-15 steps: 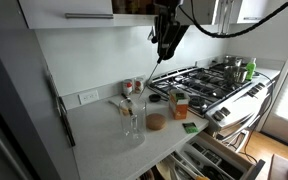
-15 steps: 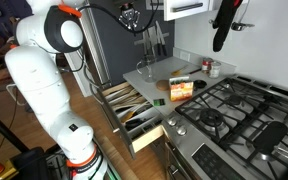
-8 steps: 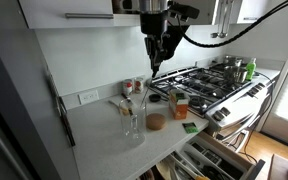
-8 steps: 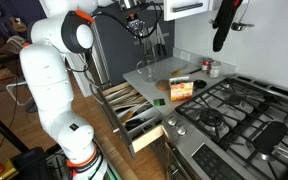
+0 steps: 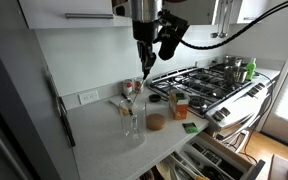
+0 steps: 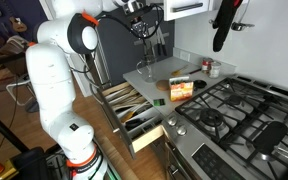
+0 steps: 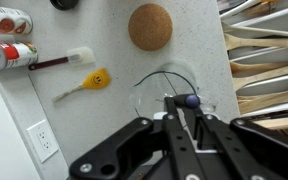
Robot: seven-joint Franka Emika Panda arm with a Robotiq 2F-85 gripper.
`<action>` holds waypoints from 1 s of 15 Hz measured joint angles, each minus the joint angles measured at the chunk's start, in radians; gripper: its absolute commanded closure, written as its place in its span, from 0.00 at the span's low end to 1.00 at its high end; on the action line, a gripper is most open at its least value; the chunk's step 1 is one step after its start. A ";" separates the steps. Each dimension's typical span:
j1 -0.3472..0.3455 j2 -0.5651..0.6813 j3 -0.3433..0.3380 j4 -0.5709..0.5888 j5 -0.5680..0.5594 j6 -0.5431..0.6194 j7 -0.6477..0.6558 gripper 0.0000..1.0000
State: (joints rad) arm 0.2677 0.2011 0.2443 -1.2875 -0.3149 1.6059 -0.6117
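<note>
Grips a thin stick with a blue tip (image 7: 189, 100) in the claw (image 7: 184, 115), fingers pressed together on the shaft. Hangs high over the white desk (image 5: 104, 135) in an exterior view, claw (image 5: 142, 58) pointing down, stick (image 5: 141, 72) dangling below the fingers. Shows, in the wrist view, the blue tip just ahead of the fingertips and inside the outline of a clear glass pitcher (image 7: 154, 88) standing upright directly beneath. Places that pitcher (image 5: 134, 120) well below the claw, touching neither stick nor fingers. Finds a round cork coaster (image 7: 150, 26) on the desk just beyond the pitcher, apart from it. Sets a yellow-headed utensil (image 7: 96, 78) and a white-headed spatula with a red handle (image 7: 64, 60) side by side on one flank of the pitcher, near two tins (image 7: 12, 53) by the wall. Leaves an open drawer of wooden utensils (image 7: 269, 60) on the opposite flank, at the desk's edge, and a white wall outlet (image 7: 39, 142) beside the claw.
</note>
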 measured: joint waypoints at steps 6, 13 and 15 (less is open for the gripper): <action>0.000 0.068 0.002 0.001 0.001 0.001 -0.011 0.96; 0.000 0.116 0.003 0.006 0.011 0.001 -0.019 0.96; -0.001 0.121 0.003 0.007 0.029 0.002 -0.019 0.96</action>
State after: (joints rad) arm 0.2672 0.3218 0.2475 -1.2802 -0.2863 1.6083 -0.6303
